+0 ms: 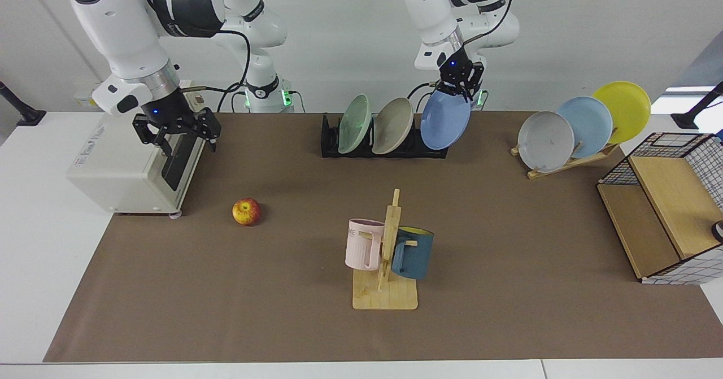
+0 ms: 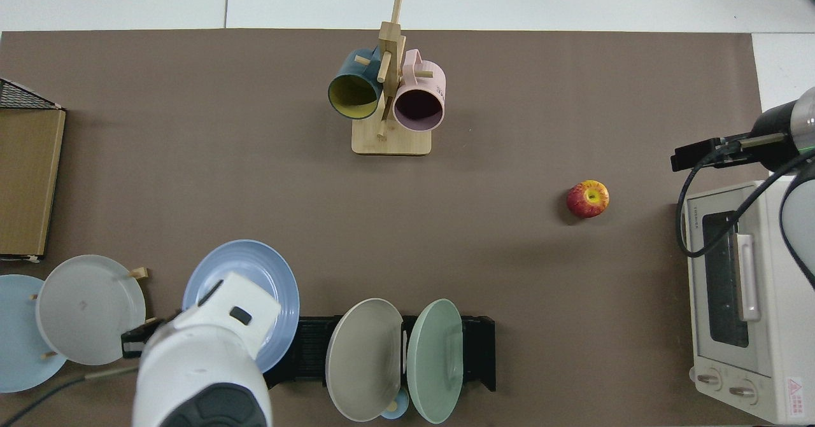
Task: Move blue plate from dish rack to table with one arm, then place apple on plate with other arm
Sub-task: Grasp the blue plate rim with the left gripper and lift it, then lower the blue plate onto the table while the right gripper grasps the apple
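Over the wide brown-matted white bench [image 1: 508, 322], the left hand [image 1: 458, 87] is gripping the rim of the round periwinkle-blue plate [image 1: 445, 120], hanging just above the low black slotted dish rack [image 1: 333, 142], while the waiting right hand [image 1: 176, 133], fingers spread, is hovering well apart from the small red-and-yellow apple [image 1: 246, 211].

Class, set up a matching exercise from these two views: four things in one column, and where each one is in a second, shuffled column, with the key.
Things
1. blue plate
2. apple
3. pink mug
4. green plate

Places
A. hung on the wooden mug stand
B. held up by the left gripper
C. standing in the dish rack
D. lying on the brown mat

Pairs: 1-B, 2-D, 3-A, 4-C
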You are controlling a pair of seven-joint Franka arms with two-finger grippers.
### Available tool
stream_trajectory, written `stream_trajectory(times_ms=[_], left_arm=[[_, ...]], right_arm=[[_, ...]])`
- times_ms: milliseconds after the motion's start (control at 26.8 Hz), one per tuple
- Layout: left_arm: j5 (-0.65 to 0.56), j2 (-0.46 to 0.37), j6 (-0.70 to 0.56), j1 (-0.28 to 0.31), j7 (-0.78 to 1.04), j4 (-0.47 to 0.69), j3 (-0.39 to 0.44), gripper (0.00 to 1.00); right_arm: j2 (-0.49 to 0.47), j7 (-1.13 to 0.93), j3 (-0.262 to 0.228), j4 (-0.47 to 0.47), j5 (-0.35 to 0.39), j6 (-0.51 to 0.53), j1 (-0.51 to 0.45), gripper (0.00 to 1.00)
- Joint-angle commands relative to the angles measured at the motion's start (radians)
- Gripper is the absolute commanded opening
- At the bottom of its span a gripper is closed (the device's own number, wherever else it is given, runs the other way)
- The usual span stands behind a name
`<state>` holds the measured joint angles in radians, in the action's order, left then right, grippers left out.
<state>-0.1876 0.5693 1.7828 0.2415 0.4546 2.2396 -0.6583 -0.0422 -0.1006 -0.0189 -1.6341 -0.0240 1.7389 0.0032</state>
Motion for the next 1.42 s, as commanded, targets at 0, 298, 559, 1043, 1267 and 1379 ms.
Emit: stream_trajectory(times_ms=[0,298,559,1043,1267,1379], left_arm=[[0.003,-0.219,0.084,0.084,-0.005,-0.162,0.025,0.00],[0.143,-0.391,0.190,-0.057,0.009,-0.273,0.210,0.00],[0.332,-0.460,0.380,-0.092,0.016,-0.210,0.201,0.00],[0.327,-0.674,0.713,-0.306,0.114,-0.042,0.200,0.00],[0.327,-0.677,0.747,-0.315,0.107,-0.014,0.200,0.00],[0.327,-0.661,0.750,-0.315,0.098,0.024,0.200,0.00]], right_arm=[[0.011,0.024,0.010,-0.012,0.001,0.004,-0.008,1.00],[0.011,0.024,0.010,-0.013,0.001,0.004,-0.008,1.00],[0.011,0.024,0.010,-0.012,0.001,0.004,-0.008,1.00],[0.022,0.030,0.014,-0.032,-0.002,0.007,0.001,1.00],[0.021,0.058,0.014,-0.147,-0.002,0.109,0.035,1.00],[0.013,0.091,0.014,-0.228,-0.001,0.181,0.050,1.00]])
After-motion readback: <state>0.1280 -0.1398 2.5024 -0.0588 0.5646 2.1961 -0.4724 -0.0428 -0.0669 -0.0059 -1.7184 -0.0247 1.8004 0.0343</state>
